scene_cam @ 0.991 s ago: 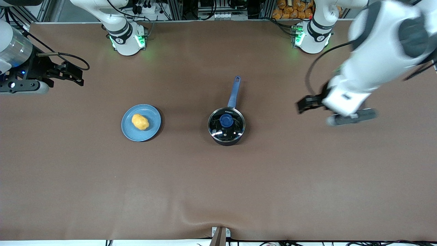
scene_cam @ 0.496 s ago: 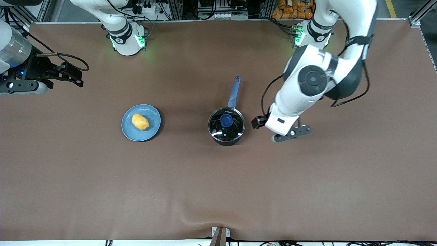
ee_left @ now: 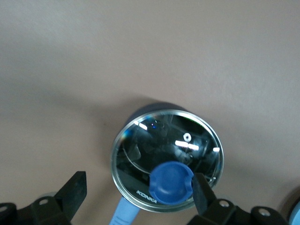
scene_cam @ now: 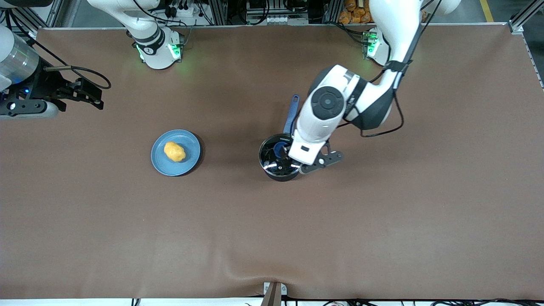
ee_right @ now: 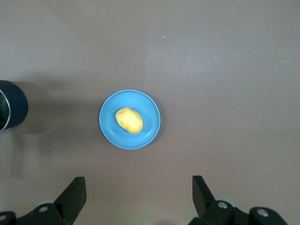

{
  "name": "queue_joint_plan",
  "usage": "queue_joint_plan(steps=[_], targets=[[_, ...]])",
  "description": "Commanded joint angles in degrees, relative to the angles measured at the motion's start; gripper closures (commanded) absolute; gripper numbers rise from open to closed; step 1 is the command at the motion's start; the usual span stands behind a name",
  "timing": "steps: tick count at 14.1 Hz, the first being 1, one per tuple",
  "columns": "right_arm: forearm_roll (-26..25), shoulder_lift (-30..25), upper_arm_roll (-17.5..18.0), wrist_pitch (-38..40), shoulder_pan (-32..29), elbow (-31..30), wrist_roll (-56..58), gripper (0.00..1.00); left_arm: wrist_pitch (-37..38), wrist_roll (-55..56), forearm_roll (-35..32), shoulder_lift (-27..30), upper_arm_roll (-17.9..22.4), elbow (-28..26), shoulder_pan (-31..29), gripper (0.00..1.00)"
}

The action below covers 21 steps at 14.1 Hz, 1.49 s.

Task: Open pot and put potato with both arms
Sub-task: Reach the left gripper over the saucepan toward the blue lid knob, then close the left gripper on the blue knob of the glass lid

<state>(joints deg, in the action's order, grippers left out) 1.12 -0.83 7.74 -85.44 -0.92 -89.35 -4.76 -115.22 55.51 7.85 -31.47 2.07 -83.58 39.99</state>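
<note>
The left claw hangs over the pot in the front view, its wrist hiding much of the lid; whether the fingers are spread cannot be read here. The pot sits mid-surface, handle pointing toward the bases. The potato lies on a plate, beside the pot toward the right arm's end. The right claw waits near that end of the surface.

Left wrist view: the left claw is spread wide, and the blue knob lies close by one finger — not centred. To lift cleanly, I judge it should shift until the knob is midway, then descend and close.

Right wrist view: the right claw is open too, high over the surface, with potato and plate well below — something the front view leaves unclear.
</note>
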Motion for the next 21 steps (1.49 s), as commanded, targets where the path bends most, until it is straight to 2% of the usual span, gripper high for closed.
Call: queue_joint_plan(steps=[1,7,19,20,21], targets=[[0.81,-0.22,0.26,-0.08,-0.49,0.31,-0.07,0.0,-0.79,1.43,0.06,-2.97,0.74,1.93,2.02,0.0],[0.81,-0.14,0.26,0.1,-0.49,0.22,-0.07,0.0,-5.98,4.68,-0.38,-7.46,1.18,1.93,5.89,0.0],[0.81,-0.14,0.26,0.36,-0.31,-0.13,-0.07,0.0,-6.33,4.78,-4.07,-8.7,1.0,1.49,6.95,0.0],[0.81,-0.14,0.26,0.36,-0.31,-0.13,-0.16,0.0,-6.33,4.69,-4.07,-8.7,1.0,1.4,6.95,0.01],[0.81,-0.22,0.26,0.45,-0.31,-0.13,-0.16,0.0,-6.33,4.69,-4.07,-8.7,1.0,1.49,6.77,0.11]])
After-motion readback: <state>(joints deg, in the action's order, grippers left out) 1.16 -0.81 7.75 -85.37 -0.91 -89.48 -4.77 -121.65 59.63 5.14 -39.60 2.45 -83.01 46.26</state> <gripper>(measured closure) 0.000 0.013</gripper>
